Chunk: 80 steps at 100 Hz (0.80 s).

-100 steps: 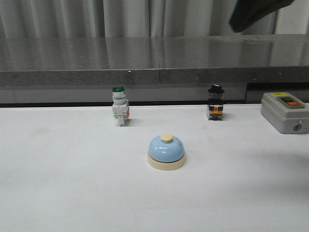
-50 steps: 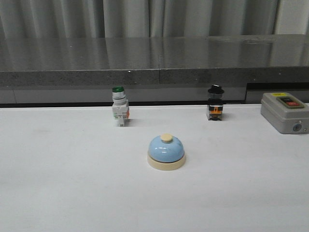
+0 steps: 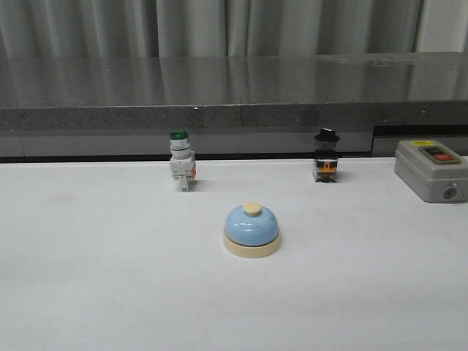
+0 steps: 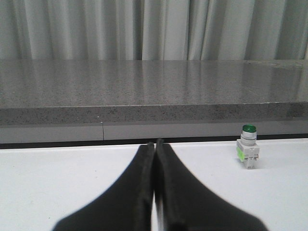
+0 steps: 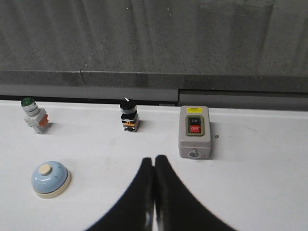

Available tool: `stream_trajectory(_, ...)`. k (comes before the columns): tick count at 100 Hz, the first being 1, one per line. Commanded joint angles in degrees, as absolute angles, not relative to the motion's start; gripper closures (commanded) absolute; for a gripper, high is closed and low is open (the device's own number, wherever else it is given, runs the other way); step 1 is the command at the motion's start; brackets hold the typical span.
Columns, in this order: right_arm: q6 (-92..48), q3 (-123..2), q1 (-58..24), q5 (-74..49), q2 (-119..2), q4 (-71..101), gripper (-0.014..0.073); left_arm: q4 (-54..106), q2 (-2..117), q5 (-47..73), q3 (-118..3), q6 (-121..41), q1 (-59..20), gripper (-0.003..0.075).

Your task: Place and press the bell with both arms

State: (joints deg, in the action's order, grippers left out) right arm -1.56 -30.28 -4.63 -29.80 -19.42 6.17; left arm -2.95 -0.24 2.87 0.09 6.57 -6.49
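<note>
We see the bell [image 3: 251, 229] mid-worktop [image 3: 110, 292], untouched. Left hand [image 4: 154, 144] and right hand [image 5: 154, 159] both closed, empty. Risk: a closed hand descends off-centre, skids off the glossy dome, shoves the bell, or hits the green switch [image 3: 180, 161] instead.

Bell alone at the middle of the white table

The bell [image 3: 251, 229] sits upright on the table [image 3: 102, 278]. A green-capped switch [image 3: 181, 170] stands at its 11 o'clock, a black-knobbed switch [image 3: 326, 155] at 1 o'clock, and a grey box [image 3: 433, 171] at 2 o'clock by the edge.
</note>
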Motion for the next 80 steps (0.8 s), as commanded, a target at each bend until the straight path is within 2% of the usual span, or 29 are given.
stream_trajectory(1,-2.01,-31.62,-4.26,-25.96,-19.43,6.17,0.0654,-2.58,-1.99,-1.86,2.47,7.11,-6.35,0.0741)
stream_trajectory(59,-2.01,-31.61,-4.26,-25.83,-19.44,6.17,0.0654,-2.58,-1.99,-1.86,2.47,7.11,-6.35,0.0741)
stream_trajectory(80,-2.01,-26.95,-4.26,-21.47,-16.70,3.98,0.0654,-2.58,-1.99,-1.86,2.47,7.11,-6.35,0.0741)
